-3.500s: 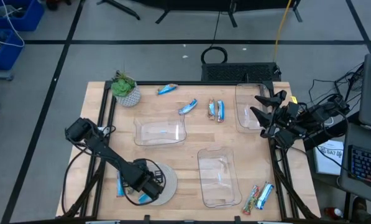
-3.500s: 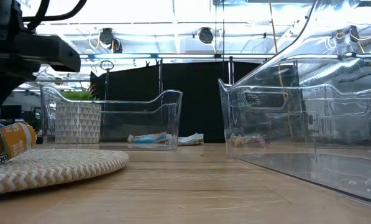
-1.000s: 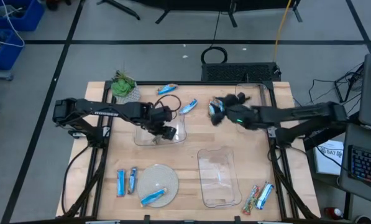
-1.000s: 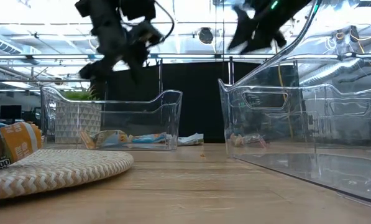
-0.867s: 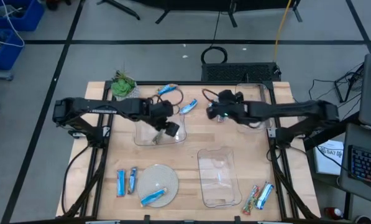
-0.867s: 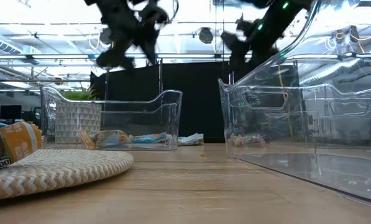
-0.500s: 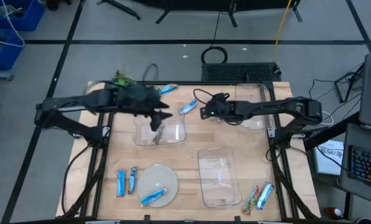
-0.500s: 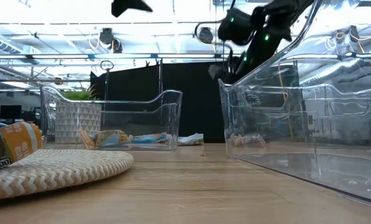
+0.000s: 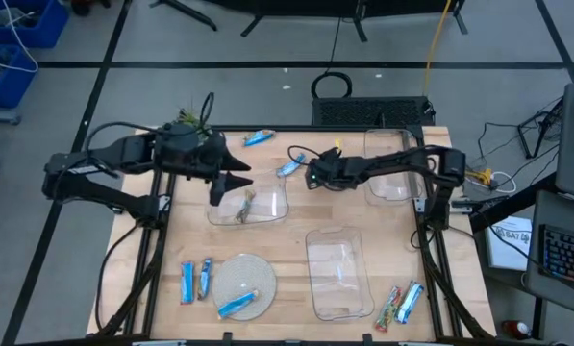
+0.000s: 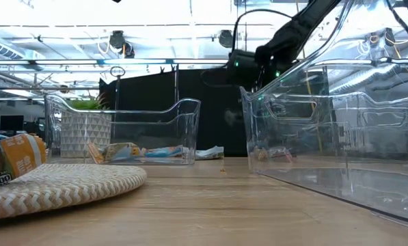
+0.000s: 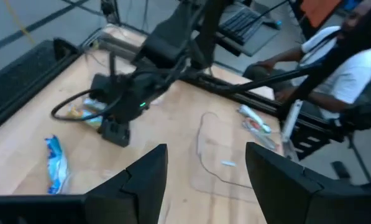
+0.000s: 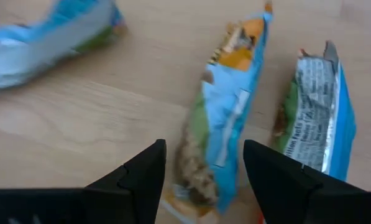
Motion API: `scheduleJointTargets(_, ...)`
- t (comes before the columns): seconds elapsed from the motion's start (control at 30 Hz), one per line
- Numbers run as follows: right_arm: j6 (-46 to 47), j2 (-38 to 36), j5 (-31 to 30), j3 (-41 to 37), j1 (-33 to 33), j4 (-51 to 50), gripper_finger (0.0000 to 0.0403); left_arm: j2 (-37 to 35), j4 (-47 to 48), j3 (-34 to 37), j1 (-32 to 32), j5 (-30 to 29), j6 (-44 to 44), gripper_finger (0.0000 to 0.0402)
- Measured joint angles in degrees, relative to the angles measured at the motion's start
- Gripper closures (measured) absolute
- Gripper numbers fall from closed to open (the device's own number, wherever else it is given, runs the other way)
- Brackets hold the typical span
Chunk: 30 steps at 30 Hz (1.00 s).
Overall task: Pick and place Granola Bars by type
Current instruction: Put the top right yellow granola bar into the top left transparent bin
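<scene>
My right gripper (image 9: 311,176) (image 12: 204,150) hangs open over the far middle of the table. Its fingers stand on either side of a blue-and-green granola bar (image 12: 225,115), above it and not touching. A second bar (image 12: 319,115) lies beside that one, and a third blue bar (image 12: 42,34) (image 9: 288,166) lies flat farther off. My left gripper (image 9: 231,180) (image 11: 207,152) is open and raised above the left clear bin (image 9: 272,213). That bin holds a multicoloured bar (image 9: 243,205) (image 10: 118,152).
Two more clear bins stand at the near middle (image 9: 339,274) and the far right (image 9: 387,183). A round woven plate (image 9: 253,279) carries a blue bar (image 9: 234,306), with two bars (image 9: 187,281) to its left. Other bars lie at the near right (image 9: 402,303) and the far edge (image 9: 258,137), near a potted plant (image 9: 192,135). A person sits beyond the table (image 11: 334,62).
My left gripper has risen from low over the woven plate and moved to above the left bin, leaving the top of the low view. My right gripper has reached toward the table's left and come down low over the bars at the far middle. A multicoloured bar now lies in the left bin, which was empty before.
</scene>
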<state>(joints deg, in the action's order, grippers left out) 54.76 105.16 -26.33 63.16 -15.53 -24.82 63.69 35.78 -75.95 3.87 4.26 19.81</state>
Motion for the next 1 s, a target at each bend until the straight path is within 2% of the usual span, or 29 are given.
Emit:
scheduleJointTargets(0.17,-0.10,1.00,2.35,0.02,-0.63,-0.72,0.0235,-0.31,0.04,0.01,-1.25,0.70,0.56,0.0183)
scheduleJointTargets(0.43,-0.07,0.66,4.81,0.13,-0.73,0.76,0.0376,-0.42,-0.36,0.01,-1.54,0.71,1.95,0.0183)
scheduleJointTargets(0.57,-2.09,-2.89,5.67,0.93,-0.31,-1.47,0.0380,-0.42,0.95,0.01,-1.56,-0.74,1.75,0.0183)
scheduleJointTargets(0.73,-9.92,-12.04,3.38,3.91,0.82,-4.29,0.0383,-0.42,3.78,0.01,-0.89,-10.08,2.11,0.0183)
scheduleJointTargets(0.9,-14.99,-24.16,0.56,5.54,5.23,-4.86,0.0384,-0.42,6.00,0.01,1.09,-16.73,6.22,0.0183)
scheduleJointTargets(1.0,-17.87,-30.46,-1.19,5.90,9.84,-0.74,0.0384,-0.26,3.57,0.01,3.09,-17.57,8.77,0.0183)
